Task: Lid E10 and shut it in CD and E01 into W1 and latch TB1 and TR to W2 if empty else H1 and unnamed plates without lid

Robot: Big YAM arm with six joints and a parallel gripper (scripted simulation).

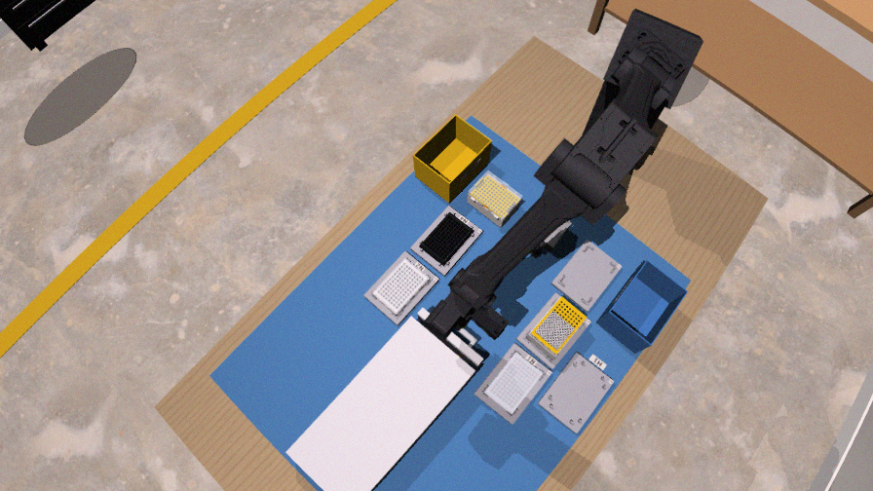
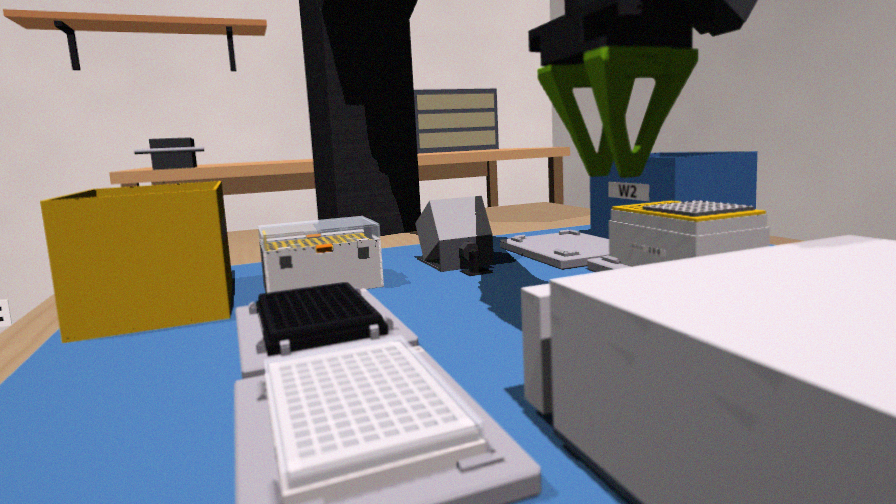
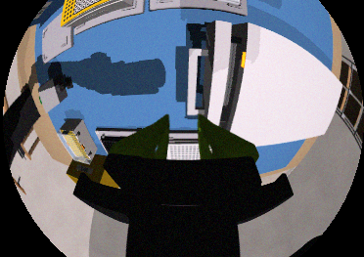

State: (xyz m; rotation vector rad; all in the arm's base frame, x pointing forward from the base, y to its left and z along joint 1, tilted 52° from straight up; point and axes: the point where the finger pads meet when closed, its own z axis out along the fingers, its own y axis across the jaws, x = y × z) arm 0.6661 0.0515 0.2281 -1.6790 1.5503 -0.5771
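Note:
My gripper point(image 2: 615, 168) hangs high above the bench, over the drawer end of the white cooler CD point(image 1: 386, 405). Its green fingers stand a small gap apart with nothing between them. The drawer front point(image 1: 467, 344) stands slightly out from the housing. The black plate E01 point(image 1: 445, 239) sits in its nest. A white plate sits in the nest beside it, with no lid on it that I can see. Tip box TB1 point(image 1: 494, 197) stands next to the yellow bin W1 point(image 1: 452, 157). Tip rack TR point(image 1: 558, 324), with a yellow frame, sits on a nest.
The white plate point(image 1: 513, 382) E10 sits in a nest right of the cooler. Two bare grey nests point(image 1: 586, 275) point(image 1: 576, 392) flank the rack. The blue bin W2 point(image 1: 647, 305) stands at the right edge. A grey wedge-shaped key housing point(image 2: 455, 232) stands behind the arm.

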